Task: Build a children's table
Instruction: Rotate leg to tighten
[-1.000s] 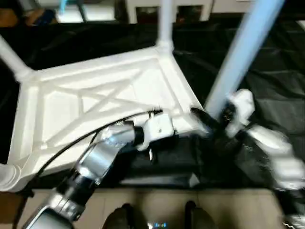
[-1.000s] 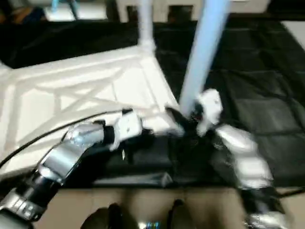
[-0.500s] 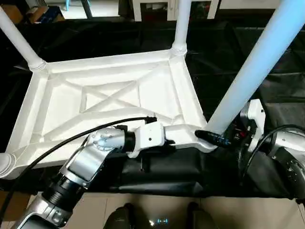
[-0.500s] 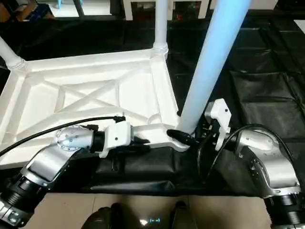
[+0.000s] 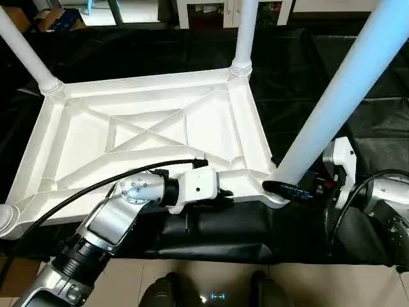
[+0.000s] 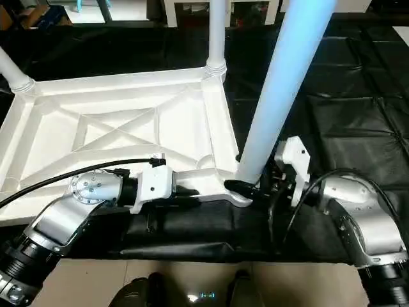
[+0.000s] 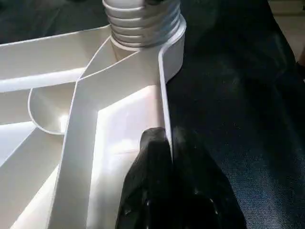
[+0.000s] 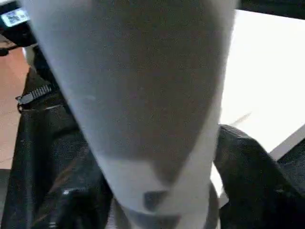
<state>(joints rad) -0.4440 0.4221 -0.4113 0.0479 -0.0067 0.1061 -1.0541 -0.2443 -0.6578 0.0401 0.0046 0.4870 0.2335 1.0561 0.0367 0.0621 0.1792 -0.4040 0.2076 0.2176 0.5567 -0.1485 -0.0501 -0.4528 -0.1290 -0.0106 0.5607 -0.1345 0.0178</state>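
Note:
The white table top (image 5: 147,137) lies upside down on black mats, its X ribs facing up. Two white legs stand in the far corner sockets, one on the left (image 5: 25,54) and one on the right (image 5: 245,32). A third leg (image 5: 339,96) rises tilted from the near right corner socket (image 5: 275,192). My right gripper (image 5: 281,186) is shut on this leg's base, with black fingers (image 8: 248,171) on either side of the tube (image 8: 143,95). My left gripper (image 7: 169,138) is shut on the top's near rim (image 7: 162,90), a little left of that socket.
Black mats (image 5: 358,57) cover the floor around the table top. A white shelving unit (image 5: 211,6) stands at the back, and a cardboard box (image 5: 51,19) sits at the far left. Tan floor (image 5: 128,281) runs along the front edge. A black cable (image 5: 77,198) arcs over my left forearm.
The head camera swung and then steadied. Both grippers keep their holds on the rim and the near right leg, which has shifted only slightly.

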